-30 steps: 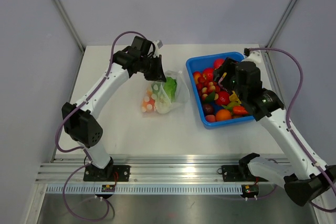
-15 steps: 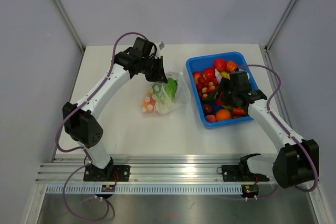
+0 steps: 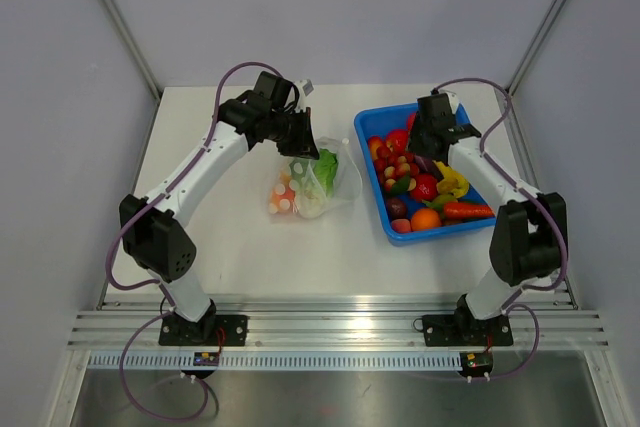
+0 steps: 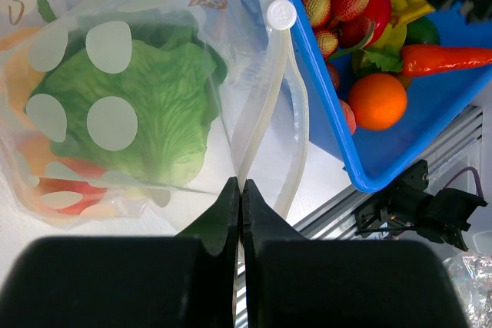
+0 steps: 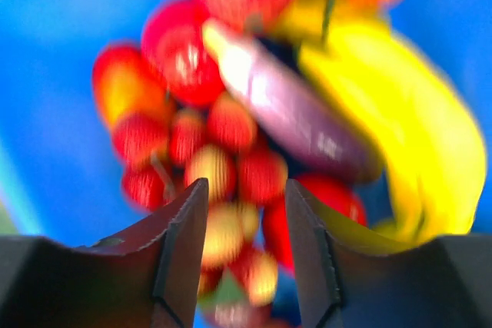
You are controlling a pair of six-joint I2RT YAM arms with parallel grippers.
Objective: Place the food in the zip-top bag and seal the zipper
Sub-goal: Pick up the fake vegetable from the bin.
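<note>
Since a second ago, found right arm (image 3: pixel 478 169) lowered and turned over the tray, wrist above the far rim. Found left arm (image 3: pixel 200 172) and bag (image 3: pixel 318 185) unmoved.

Overhead view:
- Noted bag held up by its mouth edge, just left of the blue tray (image 3: pixel 440 236).
- Noted lettuce (image 3: pixel 325 164) and orange pieces (image 3: pixel 282 197) inside it.
- Noted remaining food (image 3: pixel 415 185) heaped in the tray.
- Placed left gripper (image 3: pixel 308 150) at the bag's far edge and right gripper (image 3: pixel 420 150) over the tray's far left part.
- Could not tell from here how either pair of jaws stands.

Left wrist view:
- Confirmed left gripper (image 4: pixel 241 190) jaws pressed together on the zipper (image 4: pixel 261 105), pinching the strip at the mouth edge beside the tray.
- Saw a white round tab (image 4: pixel 281 14) at the strip's other end, touching the tray rim (image 4: pixel 323 113).
- Saw lettuce (image 4: pixel 146 113) behind the dotted plastic.
- Saw an orange (image 4: pixel 377 101) and a red pepper (image 4: pixel 438 59) in the tray.

Right wrist view, badly blurred:
- Confirmed right gripper (image 5: pixel 246 190) jaws apart, hanging above a cluster of small red pieces (image 5: pixel 231 151).
- Made out a purple eggplant (image 5: pixel 292 113) and a yellow piece (image 5: pixel 400 128) just beyond.
- Could not tell whether the fingers touch anything.
</note>
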